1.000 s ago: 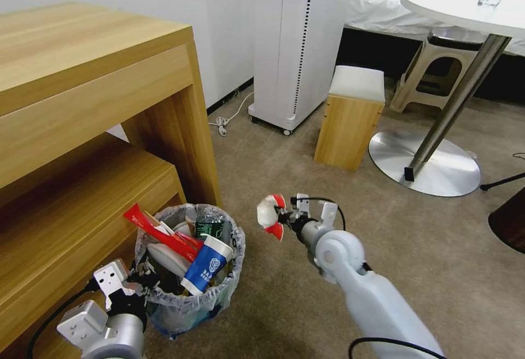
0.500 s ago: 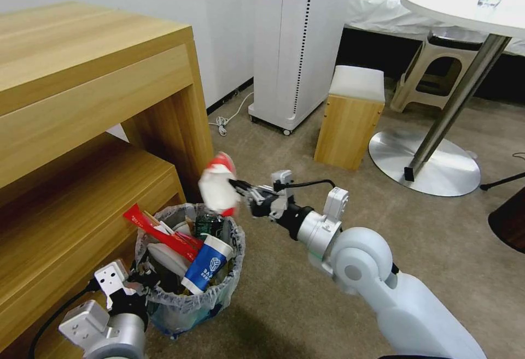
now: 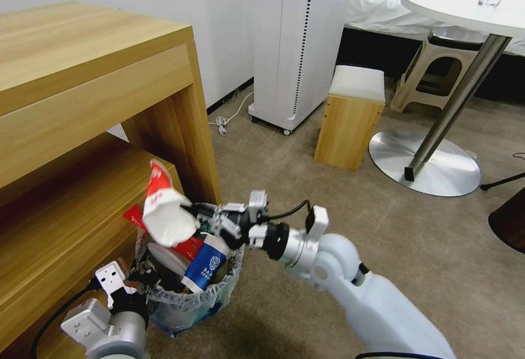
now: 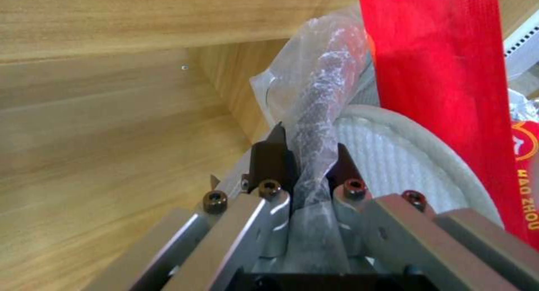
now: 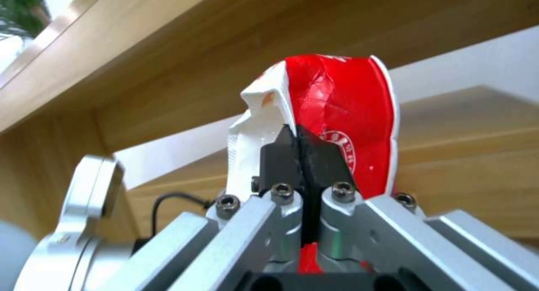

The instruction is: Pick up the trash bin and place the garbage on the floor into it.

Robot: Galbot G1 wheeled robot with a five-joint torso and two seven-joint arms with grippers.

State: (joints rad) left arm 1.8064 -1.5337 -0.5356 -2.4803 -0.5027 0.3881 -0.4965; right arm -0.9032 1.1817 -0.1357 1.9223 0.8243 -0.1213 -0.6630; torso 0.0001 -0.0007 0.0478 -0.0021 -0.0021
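Right pincer (image 3: 192, 212), arm outstretched, pinches a red cup (image 3: 164, 214) over the trash bin (image 3: 188, 299) (left pincer (image 4: 306, 156) clamps its liner).

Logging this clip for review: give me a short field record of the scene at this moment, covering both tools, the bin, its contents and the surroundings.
right tool: shut on a crushed red and white paper cup, held above the bin
left tool: shut on the bin's rim and bag liner
bin: upright on the carpet, beside the wooden desk
contents: blue paper cup, red wrapper, white slipper
cup status: not yet released
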